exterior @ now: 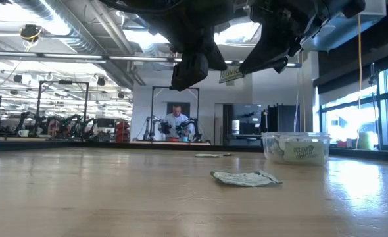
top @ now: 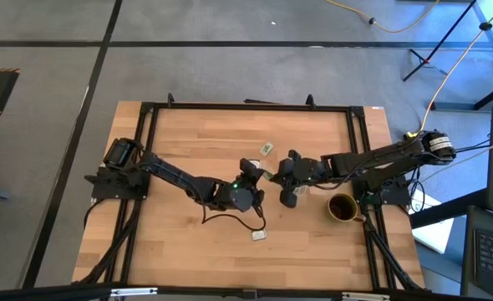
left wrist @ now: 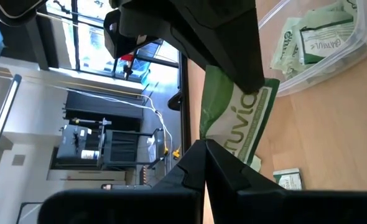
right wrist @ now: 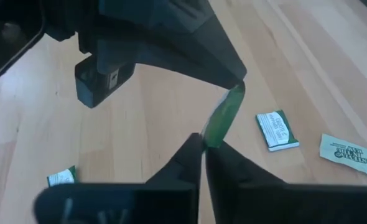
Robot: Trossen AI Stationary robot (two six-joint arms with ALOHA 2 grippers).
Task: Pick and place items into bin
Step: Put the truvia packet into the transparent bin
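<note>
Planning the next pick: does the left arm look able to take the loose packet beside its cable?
Probably not yet: the left gripper has its jaws shut on a green packet that the right gripper also pinches. Otherwise the way to the loose packet looks open.

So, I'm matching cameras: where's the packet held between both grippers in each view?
High: held packet between left gripper and right gripper, centre of the table.
Low: upper middle, above the table.
Left wrist: centre, face-on.
Right wrist: centre, edge-on.
Shared landmark: both grippers pinching it.
</note>
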